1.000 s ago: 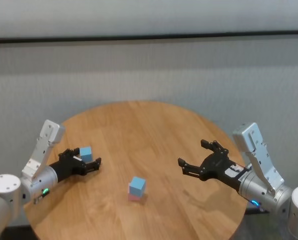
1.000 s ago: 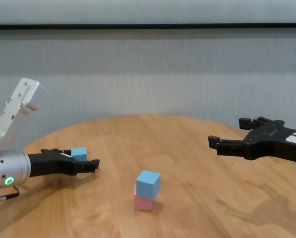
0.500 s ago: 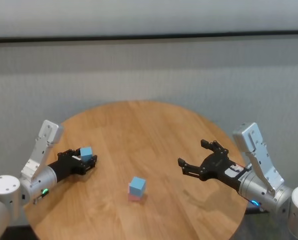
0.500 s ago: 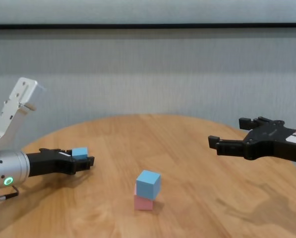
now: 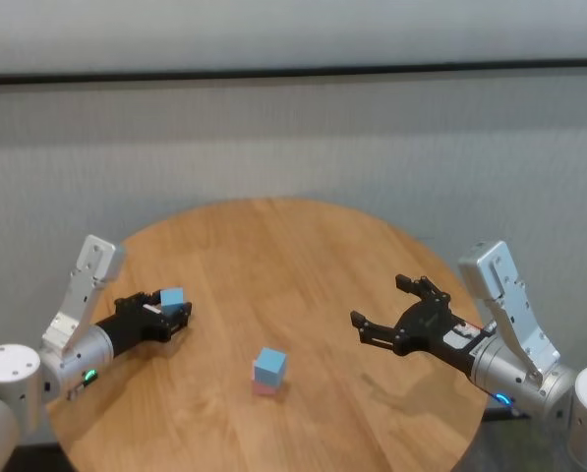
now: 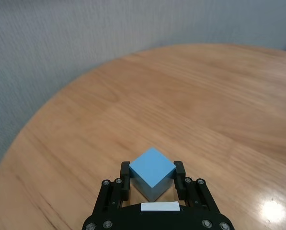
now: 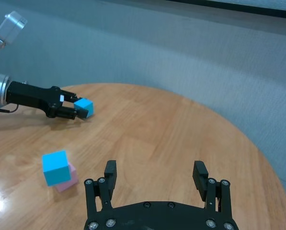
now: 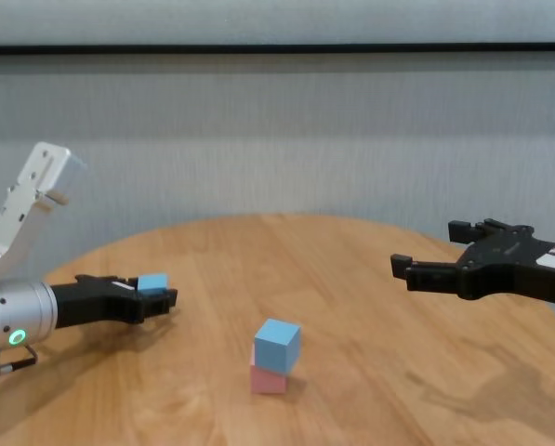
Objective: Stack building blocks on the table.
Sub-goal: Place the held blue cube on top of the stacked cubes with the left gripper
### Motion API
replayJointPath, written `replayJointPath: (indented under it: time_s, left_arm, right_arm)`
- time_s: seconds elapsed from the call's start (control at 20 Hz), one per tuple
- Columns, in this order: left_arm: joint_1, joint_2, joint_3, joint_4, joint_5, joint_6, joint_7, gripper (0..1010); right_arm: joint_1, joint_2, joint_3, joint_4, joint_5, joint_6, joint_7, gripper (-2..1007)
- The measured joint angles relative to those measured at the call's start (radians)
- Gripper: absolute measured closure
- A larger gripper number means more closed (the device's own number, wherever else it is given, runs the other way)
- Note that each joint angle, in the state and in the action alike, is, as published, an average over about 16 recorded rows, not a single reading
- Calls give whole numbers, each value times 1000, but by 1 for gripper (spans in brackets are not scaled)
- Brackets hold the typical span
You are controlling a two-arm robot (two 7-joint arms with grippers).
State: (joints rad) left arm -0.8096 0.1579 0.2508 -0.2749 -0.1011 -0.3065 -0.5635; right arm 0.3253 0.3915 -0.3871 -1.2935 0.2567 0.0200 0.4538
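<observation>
1. We have the loose light blue cube (image 6: 152, 172) pinched between the left gripper (image 5: 173, 313)'s fingertips, one finger on each of two opposite corner edges, with its top and front corner jutting clear beyond the tips.
2. Ahead and to the inner side of that gripper, near the middle of the round wooden table (image 5: 303, 256), stands the target: another light blue cube (image 8: 277, 343) sitting on the pale pink cube (image 8: 267, 379), slightly twisted on it.
3. To do this step well, we judge we should lift straight up first, carry the cube above the stack's top, square its faces to the blue one beneath, then lower gently and release only once it rests flat; a skewed or sliding approach could knock the pair over.
4. The left forearm lies low and nearly level over the table's edge, fingers pointing inward.
5. The right gripper (image 7: 156, 178) hovers well apart on the far side of the stack, fingers spread wide, holding nothing.
</observation>
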Motion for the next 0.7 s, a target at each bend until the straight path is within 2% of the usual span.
replayJointPath:
  time_s: [0.35, 0.7]
  left_arm:
    - [109, 49, -4, -259, -4, 92, -4, 447]
    - [221, 108, 13, -522, -21, 175, -43, 447]
  right_arm:
    - [0, 0, 0, 0, 0, 0, 0, 4]
    - [0, 0, 0, 0, 0, 0, 0, 4]
